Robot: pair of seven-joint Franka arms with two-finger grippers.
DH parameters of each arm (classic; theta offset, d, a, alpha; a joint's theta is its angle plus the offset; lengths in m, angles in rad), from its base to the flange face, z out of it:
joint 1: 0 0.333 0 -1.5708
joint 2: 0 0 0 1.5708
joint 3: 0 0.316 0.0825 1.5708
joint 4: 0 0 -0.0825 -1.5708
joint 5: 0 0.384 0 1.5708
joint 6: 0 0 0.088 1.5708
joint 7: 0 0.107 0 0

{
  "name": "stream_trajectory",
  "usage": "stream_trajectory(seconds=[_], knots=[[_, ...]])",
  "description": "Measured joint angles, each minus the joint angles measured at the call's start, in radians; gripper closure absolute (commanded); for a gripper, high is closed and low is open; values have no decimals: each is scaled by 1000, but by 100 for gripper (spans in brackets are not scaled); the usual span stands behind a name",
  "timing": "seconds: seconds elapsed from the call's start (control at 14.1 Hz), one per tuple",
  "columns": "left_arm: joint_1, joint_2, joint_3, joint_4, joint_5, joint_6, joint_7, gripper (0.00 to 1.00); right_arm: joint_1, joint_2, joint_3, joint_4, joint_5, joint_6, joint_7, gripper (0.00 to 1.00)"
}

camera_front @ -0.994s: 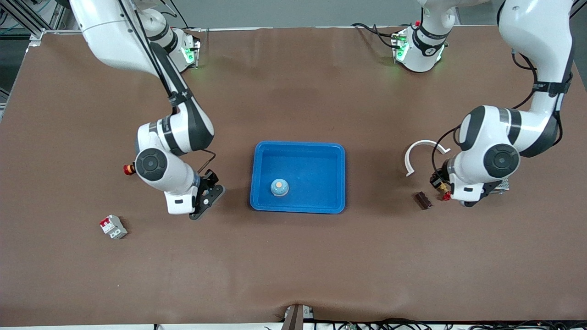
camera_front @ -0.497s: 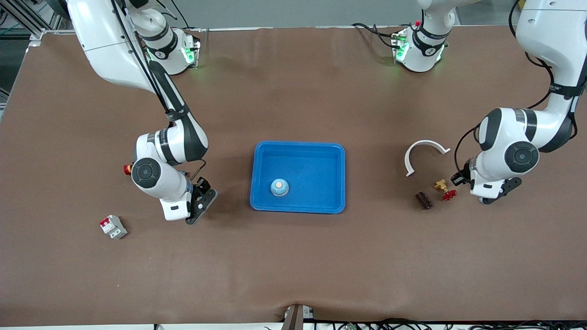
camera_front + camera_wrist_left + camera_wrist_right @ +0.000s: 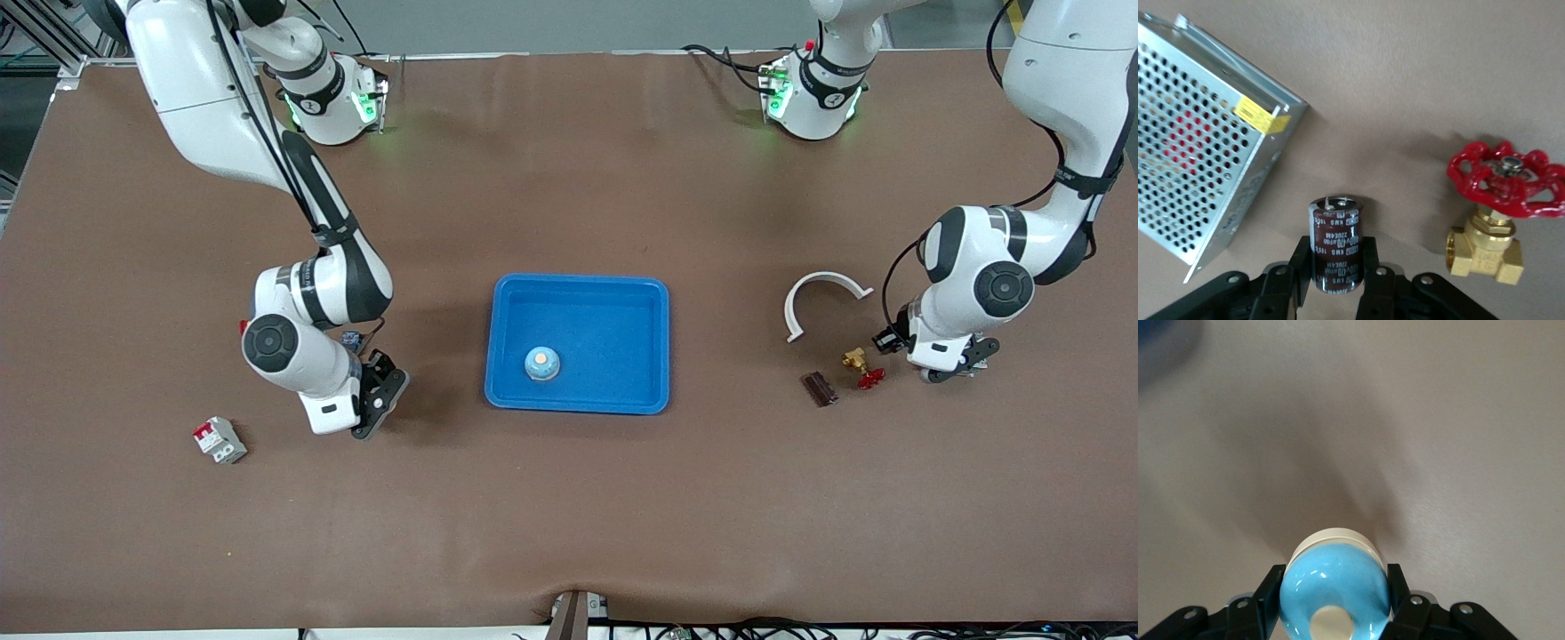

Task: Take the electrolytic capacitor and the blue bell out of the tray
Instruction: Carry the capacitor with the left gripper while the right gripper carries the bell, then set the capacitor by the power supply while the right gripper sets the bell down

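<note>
Presently, clock bearings are read on the front view, with 12 o'clock toward the robots' bases.

Left gripper [image 3: 953, 372]: at 3 o'clock from the blue tray [image 3: 578, 284], well apart from it, low over the table toward the left arm's end.
Left gripper state: fingers [image 3: 1300, 257] clamped on the capacitor [image 3: 1336, 243], one on each side of its can.
Capacitor attitude: long axis runs in line with the fingers; the terminal end is turned toward the wrist camera, its pins in view; printed sleeve faces the wrist camera.
Capacitor surroundings: perforated metal power supply [image 3: 1198, 147] and brass valve with red handwheel [image 3: 1501, 207] lie on the table either side of it, neither touching it.
Right gripper [image 3: 382, 402]: at 9 o'clock from the tray, near its rim but clear of it.
Right gripper state: fingers [image 3: 1273, 583] closed on a blue bell [image 3: 1333, 590].
Held bell attitude: cream button and dome face the wrist; cream base points away, toward the bare table.
Second bell [image 3: 541, 363]: upright on the tray floor, in the 7 o'clock part.
Dark brown block [image 3: 821, 388]: at 8 o'clock from the valve, just beside it.
White curved strip [image 3: 822, 298]: at 11 o'clock from the valve, open side toward the front camera.
Circuit breaker [image 3: 220, 440]: between 8 and 9 o'clock from the right gripper, apart from it.
</note>
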Motion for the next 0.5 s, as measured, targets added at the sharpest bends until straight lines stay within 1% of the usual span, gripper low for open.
stream_trajectory(seconds=[0.14,0.36,0.5], knots=[[0,12,-2,0,1,5,1,0,-21,0,0,0,0,3,-43,50],[-3,11,-9,7,3,12,13,0,-52,2,-1,1,0,5,-109,50],[-3,-1,-25,41,4,14,33,0,-74,6,-1,3,0,7,-151,51]])
